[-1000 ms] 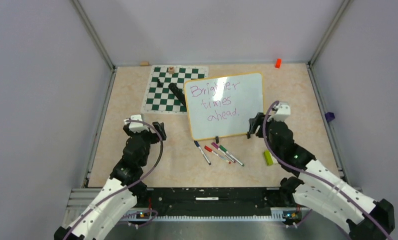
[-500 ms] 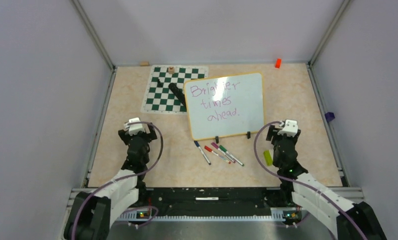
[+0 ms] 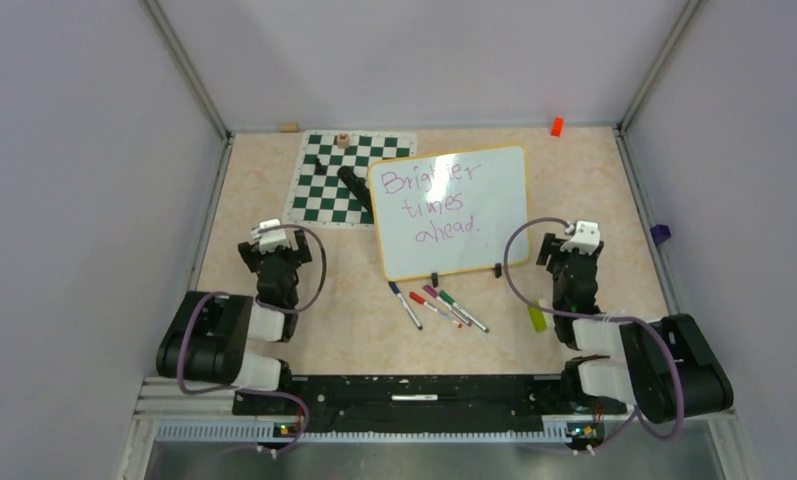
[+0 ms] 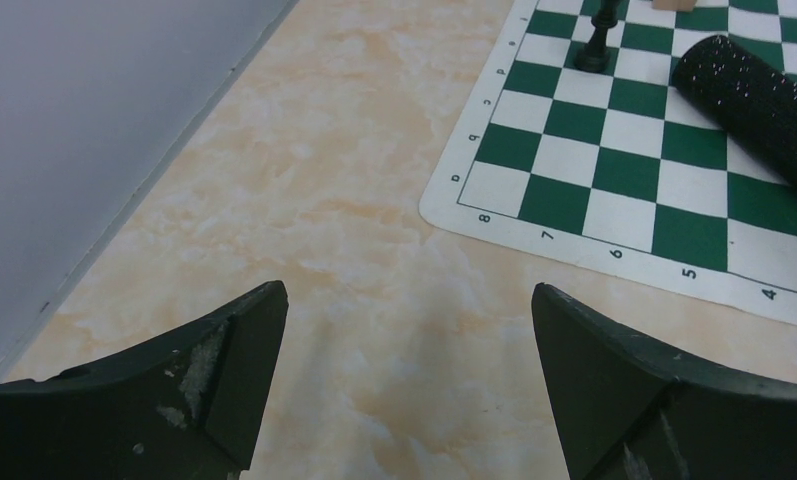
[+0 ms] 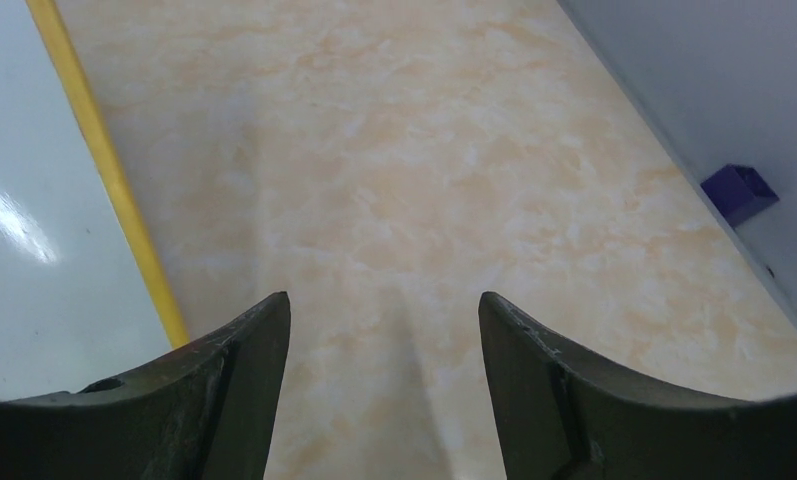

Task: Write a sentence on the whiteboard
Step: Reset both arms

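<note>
Left fingers [image 4: 224,380] spread wide, empty, above bare table [image 4: 324,200] near the chess mat [image 4: 624,170]. Right fingers [image 5: 224,390] parted too, gripping nothing, just right of the whiteboard [image 5: 34,250] lying mid-table with the sentence [image 3: 436,205] complete. Risk: smeared purple ink or a shoved whiteboard through any careless leftward sweep.

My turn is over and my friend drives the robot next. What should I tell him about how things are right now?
The left gripper is open and empty, over bare table beside the chess mat.
The right gripper is open and empty, just right of the whiteboard.
The sentence "Brighter times ahead" is written on the board in purple.
The markers lie loose in front of the board.
Done: the writing. Left: nothing, as far as I can see.
</note>
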Action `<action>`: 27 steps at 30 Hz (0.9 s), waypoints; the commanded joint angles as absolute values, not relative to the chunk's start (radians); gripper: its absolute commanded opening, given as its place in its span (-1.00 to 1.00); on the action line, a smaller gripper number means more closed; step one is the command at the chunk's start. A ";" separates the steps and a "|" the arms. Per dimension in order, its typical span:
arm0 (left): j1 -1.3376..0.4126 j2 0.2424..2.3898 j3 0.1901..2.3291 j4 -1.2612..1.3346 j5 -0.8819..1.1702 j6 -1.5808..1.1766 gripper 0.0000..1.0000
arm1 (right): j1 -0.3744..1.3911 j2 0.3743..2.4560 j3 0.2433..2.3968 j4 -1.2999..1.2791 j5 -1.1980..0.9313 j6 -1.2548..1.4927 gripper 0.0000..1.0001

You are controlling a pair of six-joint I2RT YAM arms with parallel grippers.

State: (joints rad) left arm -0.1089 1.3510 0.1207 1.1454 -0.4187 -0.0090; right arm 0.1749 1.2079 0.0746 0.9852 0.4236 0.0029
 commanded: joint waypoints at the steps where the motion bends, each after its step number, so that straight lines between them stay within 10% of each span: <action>1: -0.086 1.511 0.168 1.403 -0.332 0.049 0.96 | 0.159 1.278 0.128 1.151 0.351 -0.044 0.34; 6: -0.040 1.474 0.260 1.156 -0.283 0.005 0.92 | 0.160 1.507 0.091 1.499 0.432 -0.060 0.32; 24: -0.035 1.476 0.270 1.140 -0.297 -0.028 0.98 | 0.114 1.468 0.158 1.292 0.429 0.030 -0.10; 26: -0.034 1.475 0.270 1.140 -0.297 -0.029 0.98 | 0.113 1.469 0.158 1.293 0.428 0.031 -0.06; 27: -0.034 1.476 0.270 1.140 -0.297 -0.029 0.97 | 0.113 1.468 0.158 1.293 0.428 0.030 0.37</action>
State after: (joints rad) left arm -0.0399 1.4876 0.2569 1.1126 -0.3046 -0.0235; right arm 0.1230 1.4742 0.1459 1.2354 0.4080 0.0101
